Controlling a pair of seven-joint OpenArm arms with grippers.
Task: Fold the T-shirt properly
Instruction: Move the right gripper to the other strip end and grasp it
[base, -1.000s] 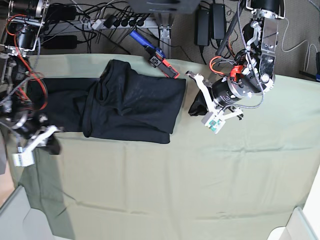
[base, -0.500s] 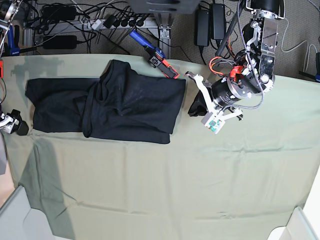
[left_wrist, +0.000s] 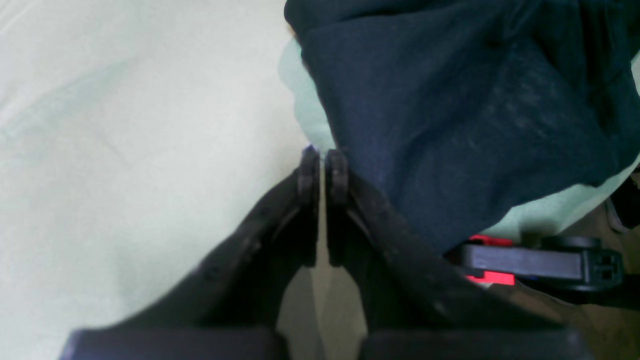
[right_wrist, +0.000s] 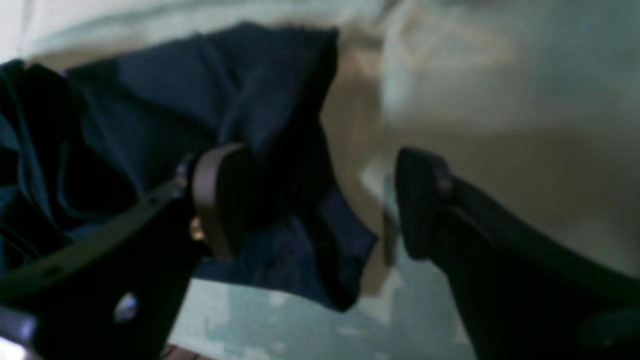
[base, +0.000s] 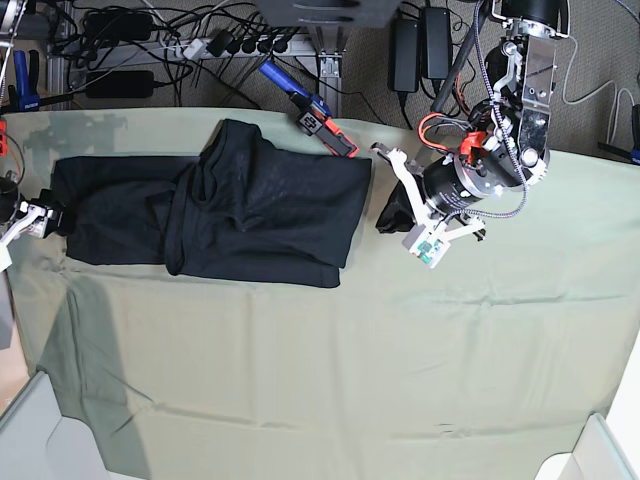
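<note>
Pale green cloth (base: 330, 380) covers the table; black fabric T-shirt (base: 230, 205) lies folded at its far side. Left gripper (left_wrist: 322, 172) pinched shut (empty) beside it, right gripper (right_wrist: 320, 200) spread wide over a corner. Cables (base: 200, 40) beyond.

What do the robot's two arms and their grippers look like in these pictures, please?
The left gripper has dark fingers on a white bracket with a small green patch, behind it a black cylindrical motor, a silver metal frame, red and orange wiring and a grey sheathed cable. The right gripper shows dark curved fingers with flat rounded pads; at the base view's edge its dark fingers, white bracket and some red parts show.
</note>
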